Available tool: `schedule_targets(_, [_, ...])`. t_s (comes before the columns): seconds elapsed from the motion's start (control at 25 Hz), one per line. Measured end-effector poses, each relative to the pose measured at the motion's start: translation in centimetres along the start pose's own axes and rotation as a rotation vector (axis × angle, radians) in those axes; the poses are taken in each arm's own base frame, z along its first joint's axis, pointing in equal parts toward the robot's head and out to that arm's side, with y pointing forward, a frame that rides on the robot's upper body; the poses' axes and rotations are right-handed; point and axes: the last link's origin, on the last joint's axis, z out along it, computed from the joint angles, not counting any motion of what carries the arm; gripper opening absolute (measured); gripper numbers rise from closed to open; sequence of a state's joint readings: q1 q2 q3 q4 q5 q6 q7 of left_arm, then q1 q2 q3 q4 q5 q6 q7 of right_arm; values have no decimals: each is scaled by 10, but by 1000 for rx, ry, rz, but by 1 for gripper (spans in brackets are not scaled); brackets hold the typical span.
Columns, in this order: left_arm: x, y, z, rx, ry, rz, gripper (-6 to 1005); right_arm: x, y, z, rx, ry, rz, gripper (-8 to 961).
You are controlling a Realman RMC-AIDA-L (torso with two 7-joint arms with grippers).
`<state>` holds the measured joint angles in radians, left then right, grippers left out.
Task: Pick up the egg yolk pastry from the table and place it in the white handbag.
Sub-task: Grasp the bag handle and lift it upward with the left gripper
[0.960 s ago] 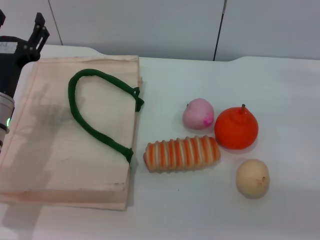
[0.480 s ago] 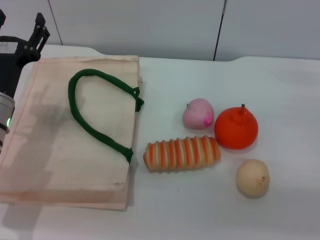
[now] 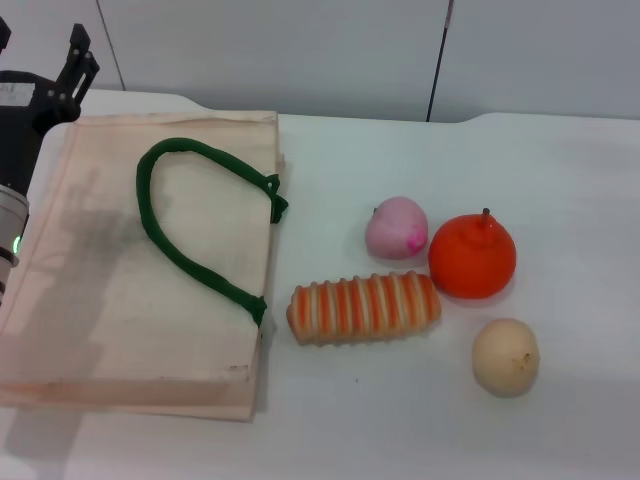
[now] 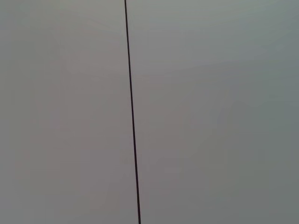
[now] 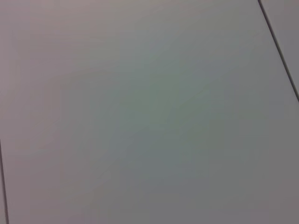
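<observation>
Head view, nearest first: small round pale tan egg yolk pastry [image 3: 505,355] with a tiny dimple, on the white table [image 3: 560,190], right front, free of any gripper. Just beyond it, a long orange-striped bread roll [image 3: 364,307] and a round orange fruit [image 3: 472,255] with a dark stem; a pink peach-like ball [image 3: 396,227] lies behind, beside the fruit. Large flat cream cloth white handbag [image 3: 110,300] with dark green looped handles covers the left side. Left gripper [image 3: 45,65], black, sits at the far left corner past the bag; fingers are wide open. Right gripper unseen.
</observation>
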<state>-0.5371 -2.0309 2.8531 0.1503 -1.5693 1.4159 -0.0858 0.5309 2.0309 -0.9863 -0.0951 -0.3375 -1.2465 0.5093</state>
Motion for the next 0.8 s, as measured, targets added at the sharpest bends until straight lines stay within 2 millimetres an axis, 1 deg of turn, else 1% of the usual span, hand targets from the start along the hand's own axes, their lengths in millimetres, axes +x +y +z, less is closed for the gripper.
schedule_targets(0.16, [0, 0, -1, 0, -1, -14, 877, -2, 1, -1, -8, -17, 0, 883])
schedule_targets(0.4, [0, -3, -2, -15, -7, -104, 877, -4, 3, -4, -45, -25, 34, 881])
schedule_targets(0.6, [-1, -6, -4, -51, -20, -164, 877, -5, 11, -1, -146, 9, 56, 879])
schedule_targets(0.8, [0, -20, -3, -95, -53, -294, 877, -11, 19, 7, -299, 68, 65, 877])
